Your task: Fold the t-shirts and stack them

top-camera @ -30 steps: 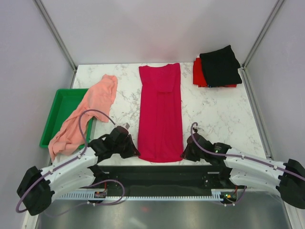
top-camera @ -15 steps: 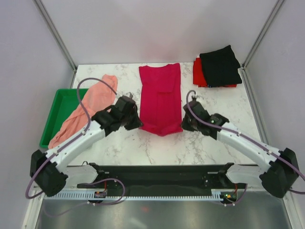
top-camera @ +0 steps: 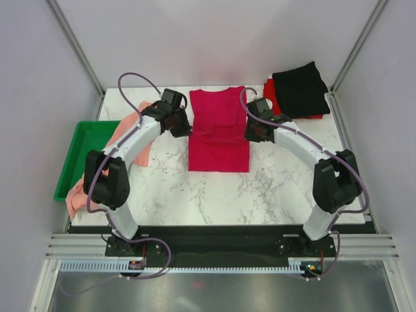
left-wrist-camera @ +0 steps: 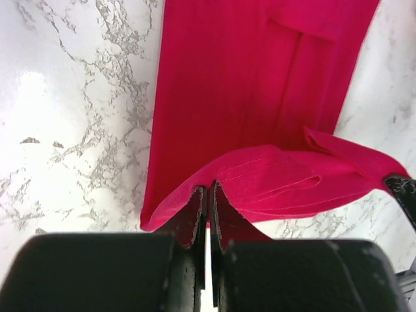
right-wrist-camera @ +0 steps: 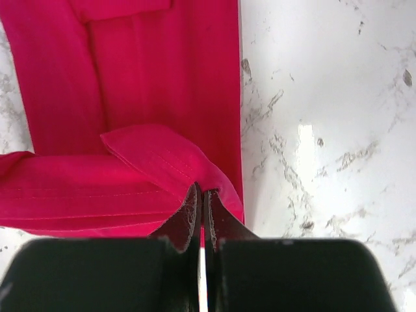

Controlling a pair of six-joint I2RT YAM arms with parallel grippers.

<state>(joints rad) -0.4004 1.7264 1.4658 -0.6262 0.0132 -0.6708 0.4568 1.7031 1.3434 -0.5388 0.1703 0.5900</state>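
The crimson t-shirt (top-camera: 219, 133) lies lengthwise at the table's middle, its near half lifted and doubled back toward the far end. My left gripper (top-camera: 181, 123) is shut on the hem's left corner (left-wrist-camera: 195, 195). My right gripper (top-camera: 255, 130) is shut on the hem's right corner (right-wrist-camera: 214, 188). Both hold the hem over the shirt's upper part. The salmon-pink t-shirt (top-camera: 133, 133) lies crumpled at the left, partly over the green tray (top-camera: 81, 146). The black t-shirt (top-camera: 300, 89) sits folded on the folded bright red t-shirt (top-camera: 271, 97) at the far right.
White marble table (top-camera: 286, 182) with bare surface in front of the crimson shirt. Metal frame posts stand at the far corners. The arms' cables arch above the table near both grippers.
Both grippers have carried the crimson shirt's near hem from the table's front edge toward the far end, folding the shirt over itself. The arms are now stretched out far.
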